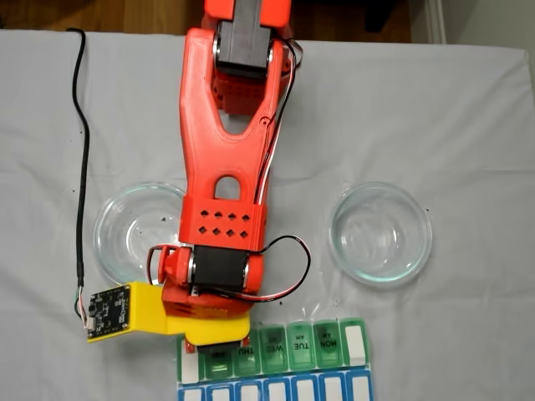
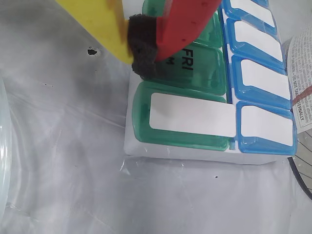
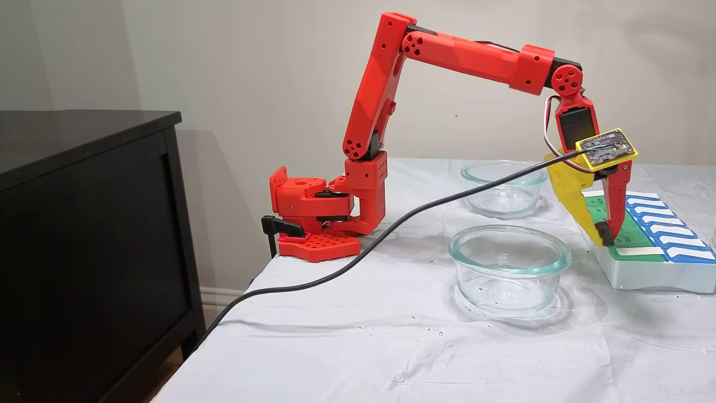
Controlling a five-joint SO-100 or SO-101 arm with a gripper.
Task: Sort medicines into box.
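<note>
top-down on arm | wrist close on box (image 2: 195, 92) | side, farther back

Arms: one red arm (image 3: 386, 112), clamped at the table (image 3: 335, 336) edge.
End effectors: one (image 3: 605, 238), with one yellow finger (image 2: 100, 22) and one red finger (image 2: 183, 22).
Glass bowls: two, one (image 1: 138, 230) on the left and one (image 1: 380, 232) on the right in a fixed view.
Pill boxes: one (image 1: 276, 368), holding two rows, one green and one blue.
Lettered green lids I can read: four in a fixed view, plus FRI (image 2: 187, 52) in the wrist view.
Medicine balls: none that I can make out.
Black cables: one (image 1: 80, 167).
Dark cabinets: one (image 3: 84, 240).
</note>
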